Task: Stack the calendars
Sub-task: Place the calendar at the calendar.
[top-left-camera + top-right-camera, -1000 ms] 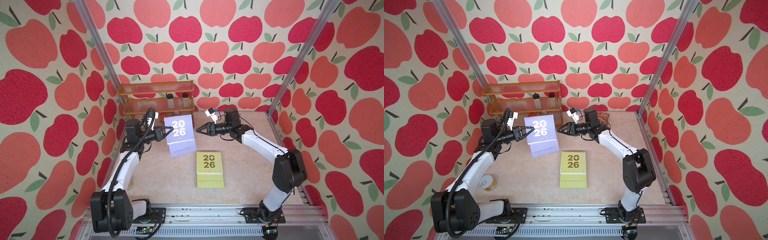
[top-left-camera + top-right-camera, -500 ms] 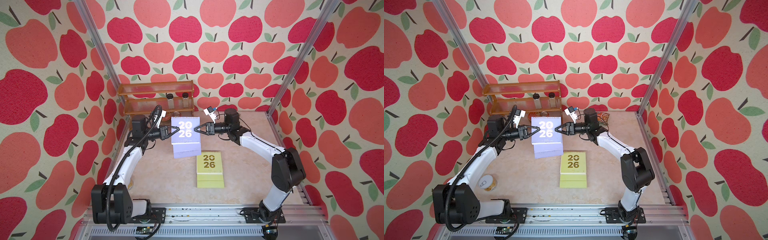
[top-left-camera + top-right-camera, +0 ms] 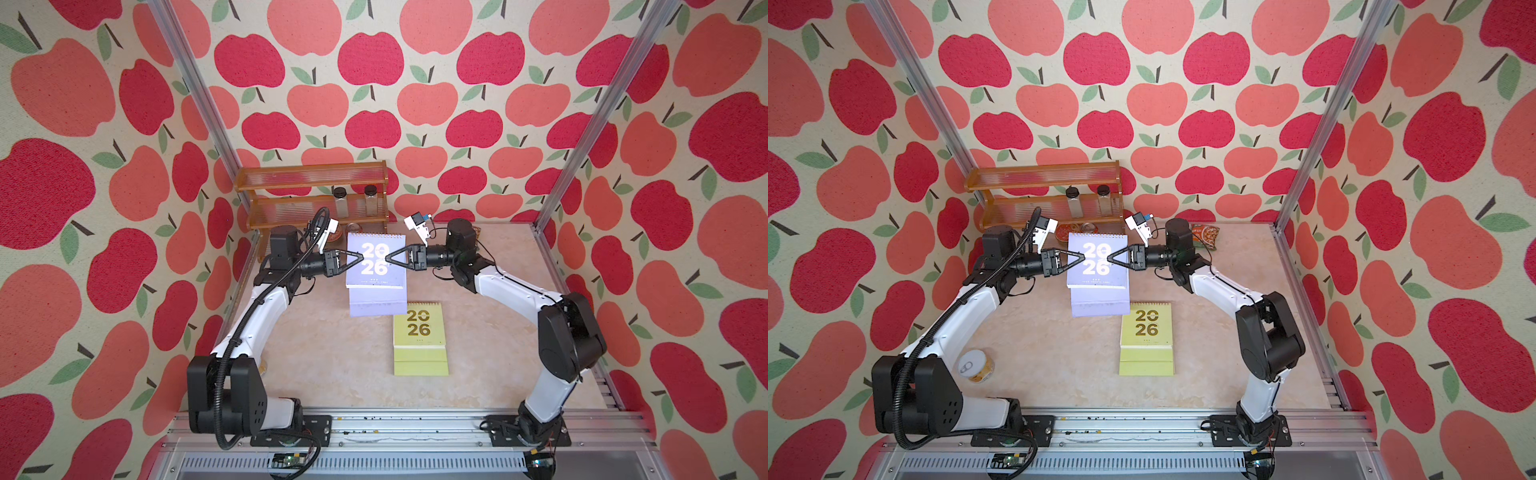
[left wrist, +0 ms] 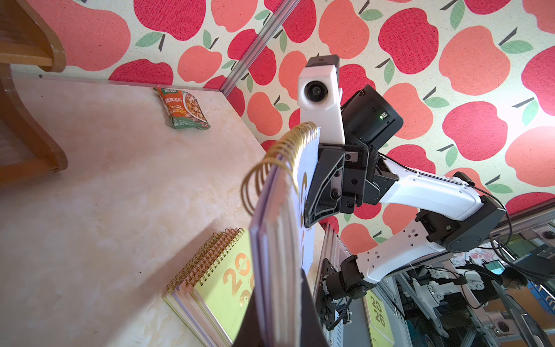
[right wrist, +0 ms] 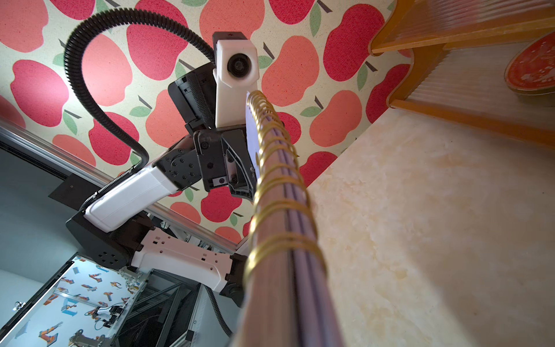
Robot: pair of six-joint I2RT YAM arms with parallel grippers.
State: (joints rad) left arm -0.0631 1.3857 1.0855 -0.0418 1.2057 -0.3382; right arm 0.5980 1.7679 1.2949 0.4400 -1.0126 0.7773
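Shifted rightward and squared up since the earlier frame: the lilac calendar (image 3: 376, 274), now held mid-air. Its left edge is clamped by the left gripper (image 3: 360, 258). Its right edge is pinched by the right gripper (image 3: 389, 262), which was earlier agape and apart. Just front-right, the yellow-green calendar (image 3: 419, 340) is left flat on the table (image 3: 328, 370), uncovered. Nothing is stacked yet; placement is judged outstanding.

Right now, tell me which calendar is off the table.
The lilac calendar: the left gripper and right gripper pinch its side edges, holding it aloft. The yellow-green calendar lies flat on the table.
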